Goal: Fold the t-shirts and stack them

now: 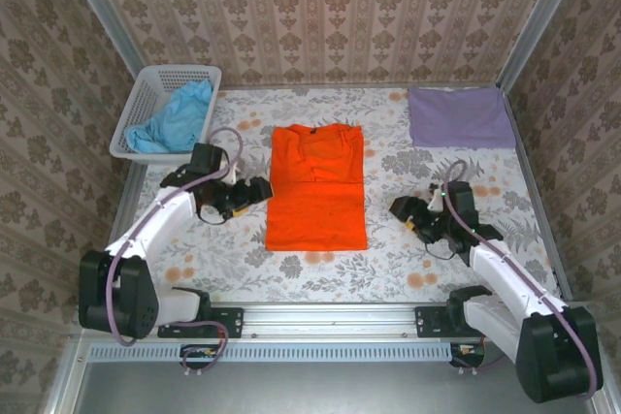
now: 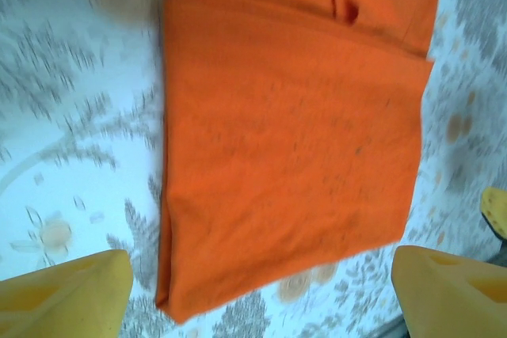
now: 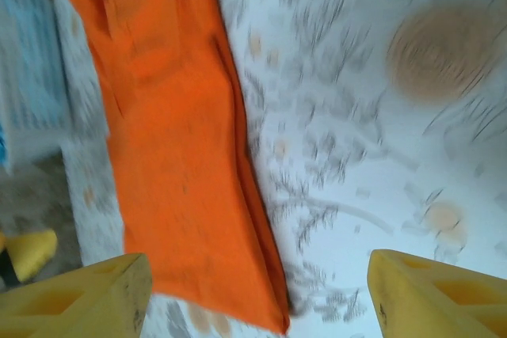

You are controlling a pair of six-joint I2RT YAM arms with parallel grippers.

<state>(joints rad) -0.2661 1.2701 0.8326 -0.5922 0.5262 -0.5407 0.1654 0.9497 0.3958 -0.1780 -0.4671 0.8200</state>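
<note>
From above, the orange t-shirt lies folded at centre frame on the worktop. The left hand and right hand flank it, both spread and empty. The light blue t-shirt sits in the basket at upper left, and the lavender t-shirt lies upper right. Left wrist: yellow fingers wide apart, orange cloth above. Right wrist: fingers likewise, cloth at left.

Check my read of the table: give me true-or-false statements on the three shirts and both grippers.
1. The orange t-shirt lies flat mid-table, between the two grippers. True.
2. The light blue t-shirt is folded on the table. False: it sits crumpled in the white basket.
3. The lavender t-shirt lies folded at the far right corner. True.
4. The left gripper is shut on the orange t-shirt. False: it is open beside it, gripping nothing.
5. The right gripper is open. True.
</note>
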